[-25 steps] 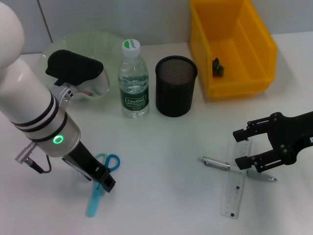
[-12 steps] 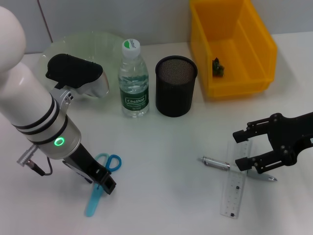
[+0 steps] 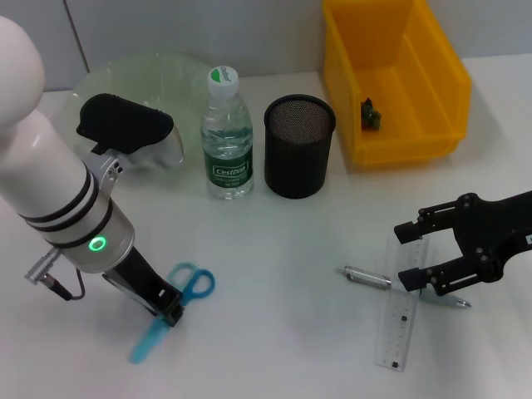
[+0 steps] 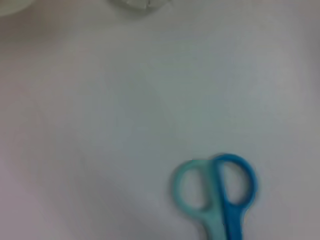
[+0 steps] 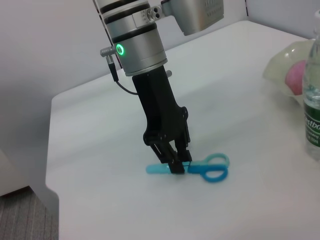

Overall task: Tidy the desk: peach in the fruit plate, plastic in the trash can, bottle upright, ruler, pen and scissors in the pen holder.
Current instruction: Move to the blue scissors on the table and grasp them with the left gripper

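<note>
The yellow trash can sits at the far right of your white desk, and you can see a small dark scrap lying inside it. At the far left, partly behind your left arm, the pale green fruit plate holds something pink, which shows in the right wrist view beside the bottle. The water bottle stands upright with its green cap on, just beside the black mesh pen holder, which stands between the bottle and the trash can. On the near right, the clear ruler lies flat, with the silver pen lying across it; your right gripper hovers over the ruler's far end with its fingers spread apart, one finger over the pen and the other on its far side, holding nothing. On the near left lie the blue scissors, handles pointing toward the middle of the desk and the covered blade toward the desk's near edge. Your left gripper is down at the desk, its fingers closing on the scissors where the handles meet the blade; the right wrist view shows the fingertips around them there. The left wrist view shows the two handle loops against the desk, and the edges of the plate and bottle at the top.
</note>
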`<state>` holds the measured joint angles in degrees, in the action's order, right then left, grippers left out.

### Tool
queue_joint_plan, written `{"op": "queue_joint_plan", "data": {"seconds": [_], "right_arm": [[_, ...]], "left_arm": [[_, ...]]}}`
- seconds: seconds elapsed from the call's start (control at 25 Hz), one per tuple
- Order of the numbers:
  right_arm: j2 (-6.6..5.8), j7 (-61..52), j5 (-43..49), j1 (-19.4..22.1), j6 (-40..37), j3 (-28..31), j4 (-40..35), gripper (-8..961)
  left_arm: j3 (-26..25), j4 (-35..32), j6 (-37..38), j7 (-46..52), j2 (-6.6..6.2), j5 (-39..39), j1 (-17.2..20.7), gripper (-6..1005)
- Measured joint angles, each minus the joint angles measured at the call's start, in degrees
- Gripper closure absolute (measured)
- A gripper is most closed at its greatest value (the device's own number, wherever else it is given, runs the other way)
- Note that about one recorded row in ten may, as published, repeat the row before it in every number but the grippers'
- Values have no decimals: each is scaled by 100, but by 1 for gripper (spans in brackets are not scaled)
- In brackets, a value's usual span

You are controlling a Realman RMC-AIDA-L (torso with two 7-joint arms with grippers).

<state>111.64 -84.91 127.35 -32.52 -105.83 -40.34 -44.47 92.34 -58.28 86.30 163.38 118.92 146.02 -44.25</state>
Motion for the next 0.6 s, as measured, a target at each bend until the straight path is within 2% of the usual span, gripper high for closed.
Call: {"op": "queue_joint_plan", "data": {"seconds": [0.4, 0.6], "right_arm": [[6, -3, 0, -2, 1, 0, 0, 214], [7, -11, 0, -7, 22, 3, 0, 214]], "left_arm": [[-47, -74, -8, -4, -3, 265, 24, 771], [-481, -487, 129, -83, -34, 275, 184, 786]]}}
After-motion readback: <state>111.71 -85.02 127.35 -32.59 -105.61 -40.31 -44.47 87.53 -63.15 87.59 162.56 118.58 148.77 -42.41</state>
